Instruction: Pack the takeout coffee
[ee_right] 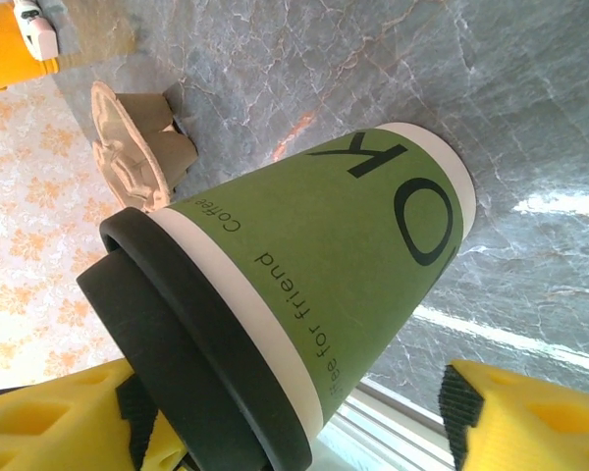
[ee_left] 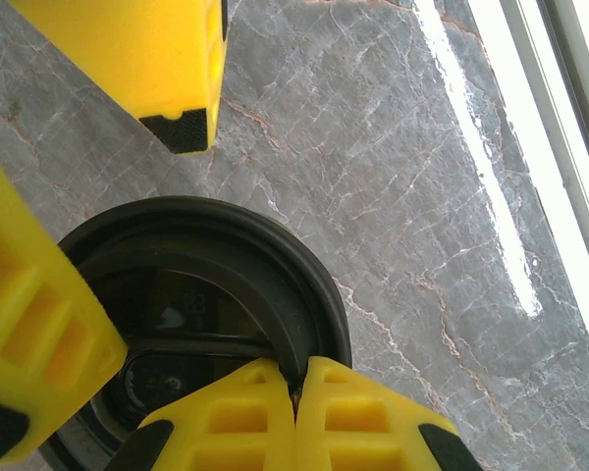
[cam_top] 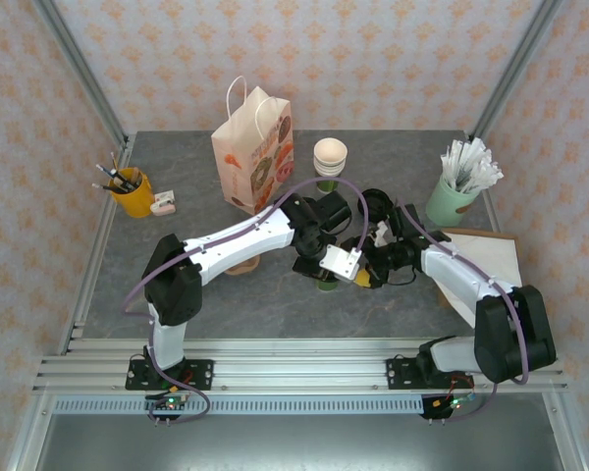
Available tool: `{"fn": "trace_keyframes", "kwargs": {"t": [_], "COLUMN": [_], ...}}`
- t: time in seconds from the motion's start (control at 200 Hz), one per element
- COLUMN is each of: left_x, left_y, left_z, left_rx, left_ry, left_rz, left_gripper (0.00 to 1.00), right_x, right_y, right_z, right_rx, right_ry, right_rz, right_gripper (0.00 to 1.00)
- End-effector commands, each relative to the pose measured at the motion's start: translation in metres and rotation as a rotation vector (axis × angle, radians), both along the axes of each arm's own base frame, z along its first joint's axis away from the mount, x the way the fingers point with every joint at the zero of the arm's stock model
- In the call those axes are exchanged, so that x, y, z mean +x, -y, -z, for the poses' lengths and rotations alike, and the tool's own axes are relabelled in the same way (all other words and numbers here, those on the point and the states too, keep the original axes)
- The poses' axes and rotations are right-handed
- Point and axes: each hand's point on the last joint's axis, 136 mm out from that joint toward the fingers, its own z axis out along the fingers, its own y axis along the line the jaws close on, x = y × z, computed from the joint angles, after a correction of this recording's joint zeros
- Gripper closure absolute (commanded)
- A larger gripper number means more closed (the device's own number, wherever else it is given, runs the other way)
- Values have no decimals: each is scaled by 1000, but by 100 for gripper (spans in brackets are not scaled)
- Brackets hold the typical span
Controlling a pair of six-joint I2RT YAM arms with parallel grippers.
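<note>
Two robot arms sit side by side. The left arm (cam_top: pixel 238 245) and right arm (cam_top: pixel 456 280) have smooth white shells between bulky black joints. A thin lilac cable (cam_top: pixel 142 280) loops along each. Each rises from a black base plate (cam_top: pixel 170 374), with a small green circuit board (cam_top: pixel 167 402) at the near edge. The left gripper (ee_left: pixel 296 397) and right gripper (ee_right: pixel 299 412) have chunky bright yellow fingers (ee_left: pixel 373 432) with rectangular hollows and black pads (ee_right: pixel 458 402) at the tips.

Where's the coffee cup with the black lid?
In the top view the coffee cup stands mid-table, in front of the cup stack; the left fingers pinch its black lid at the rim.
</note>
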Motion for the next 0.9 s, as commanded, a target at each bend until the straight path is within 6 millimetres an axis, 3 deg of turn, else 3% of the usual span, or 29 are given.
{"fn": "trace_keyframes", "kwargs": {"t": [0.0, 0.185, 0.375, 0.495, 0.52, 0.896], "left_x": [1, 10, 16, 20, 21, 21], "left_y": [-19, -11, 0, 3, 3, -7], "left_z": [48, 40, 23, 19, 6, -38], "left_rx": [147, 86, -3, -34, -61, -153], "left_ry": [-43, -1, 33, 45, 66, 127], "left_rz": [-66, -100, -121, -128, -133, -164], "left_gripper": [100, 90, 66, 63, 63, 60], "right_x": [-27, -31, -29, -30, -31, -27], "right_y": [12, 28, 35, 36, 36, 38], "right_z": [32, 47, 42, 41, 41, 38], "right_rx": [-95, -206, -259, -267, -269, -292], "right_ry": [-142, -155, -116, -111, -113, -96], "right_rz": [-9, 26, 32, 22, 19, 23], "right_gripper": [29, 38, 41, 41, 41, 41]}}
